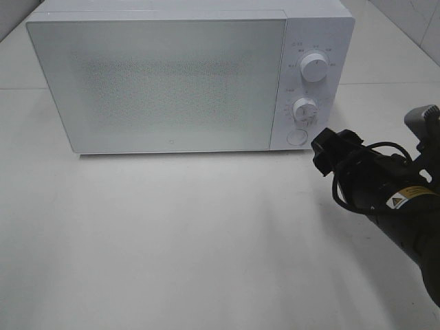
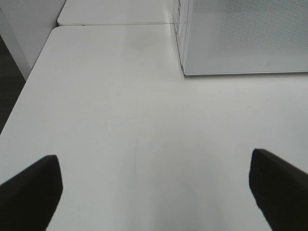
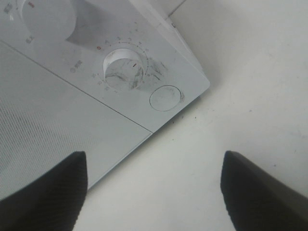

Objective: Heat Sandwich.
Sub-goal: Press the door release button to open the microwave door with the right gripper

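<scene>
Right arm (image 1: 395, 199) comes in low from the right edge. Left gripper (image 2: 154, 192) has jaws spread wide, empty, over bare table (image 2: 120, 120) off the front-left corner of the microwave (image 1: 165, 82). Door shut and opaque. Sandwich: can't tell where, no view shows it. Right gripper (image 1: 335, 150) has jaws apart, holding nothing, just beside the round button (image 1: 296, 137) under the lower knob (image 1: 304, 110).

Left claw (image 2: 154, 159), fingers wide apart, above white table (image 2: 120, 96) near microwave (image 2: 245, 36).
</scene>
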{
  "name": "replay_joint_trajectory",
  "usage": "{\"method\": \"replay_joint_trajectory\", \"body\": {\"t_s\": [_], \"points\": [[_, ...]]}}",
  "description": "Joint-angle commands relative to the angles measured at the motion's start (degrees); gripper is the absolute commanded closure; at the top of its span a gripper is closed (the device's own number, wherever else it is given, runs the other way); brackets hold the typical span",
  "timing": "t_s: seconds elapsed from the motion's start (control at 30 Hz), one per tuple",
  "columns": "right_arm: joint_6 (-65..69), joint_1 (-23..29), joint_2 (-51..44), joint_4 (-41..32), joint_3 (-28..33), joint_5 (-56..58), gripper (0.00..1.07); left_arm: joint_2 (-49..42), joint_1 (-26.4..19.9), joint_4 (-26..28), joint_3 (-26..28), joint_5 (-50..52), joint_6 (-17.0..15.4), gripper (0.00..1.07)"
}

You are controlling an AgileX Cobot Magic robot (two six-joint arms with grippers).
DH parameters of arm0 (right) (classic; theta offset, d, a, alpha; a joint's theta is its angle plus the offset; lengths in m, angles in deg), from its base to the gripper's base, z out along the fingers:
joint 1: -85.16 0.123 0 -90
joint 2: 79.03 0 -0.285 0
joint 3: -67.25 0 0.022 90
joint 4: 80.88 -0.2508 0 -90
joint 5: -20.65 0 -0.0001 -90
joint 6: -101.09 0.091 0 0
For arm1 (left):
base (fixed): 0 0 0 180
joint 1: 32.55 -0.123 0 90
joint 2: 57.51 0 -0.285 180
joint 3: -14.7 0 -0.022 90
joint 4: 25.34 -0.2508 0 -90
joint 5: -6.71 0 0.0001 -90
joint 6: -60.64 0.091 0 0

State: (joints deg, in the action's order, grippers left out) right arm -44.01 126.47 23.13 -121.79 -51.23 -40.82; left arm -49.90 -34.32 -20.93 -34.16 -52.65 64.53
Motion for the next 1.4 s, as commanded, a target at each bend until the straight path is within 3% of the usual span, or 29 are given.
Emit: {"method": "replay_joint_trajectory", "body": {"t_s": [0.03,0.33,0.5,0.63,0.77,0.8,0.83,0.9,1.4], "points": [[13.52,0.23,0.00,-0.06,0.00,-0.17,0.32,-1.26,-0.23,0.29,-0.11,0.40,-0.29,0.05],[31.34,0.23,0.00,0.17,0.00,0.23,0.33,-1.26,-0.23,0.29,-0.11,0.40,-0.29,0.05],[42.40,0.23,0.00,0.17,0.00,0.23,0.40,-1.26,-0.23,0.29,-0.11,0.40,-0.29,0.05],[44.40,0.23,0.00,0.17,0.00,0.34,0.52,-1.26,-0.23,0.29,-0.11,0.40,-0.29,0.05],[45.49,0.23,0.00,0.11,0.00,0.63,0.78,-1.26,-0.23,0.29,-0.11,0.40,-0.29,0.05],[45.49,0.23,0.00,0.11,0.00,0.63,0.78,-1.26,-0.23,0.29,-0.11,0.40,-0.29,0.05],[46.01,0.23,0.00,0.11,0.00,0.63,0.91,-1.26,-0.23,0.29,-0.11,0.40,-0.29,0.05],[46.52,0.23,0.00,0.11,0.00,0.69,1.05,-1.26,-0.23,0.29,-0.11,0.40,-0.29,0.05],[47.33,0.06,0.29,-0.06,0.00,2.75,1.07,-1.26,-0.23,0.29,-0.11,0.40,-0.29,0.05]]}}
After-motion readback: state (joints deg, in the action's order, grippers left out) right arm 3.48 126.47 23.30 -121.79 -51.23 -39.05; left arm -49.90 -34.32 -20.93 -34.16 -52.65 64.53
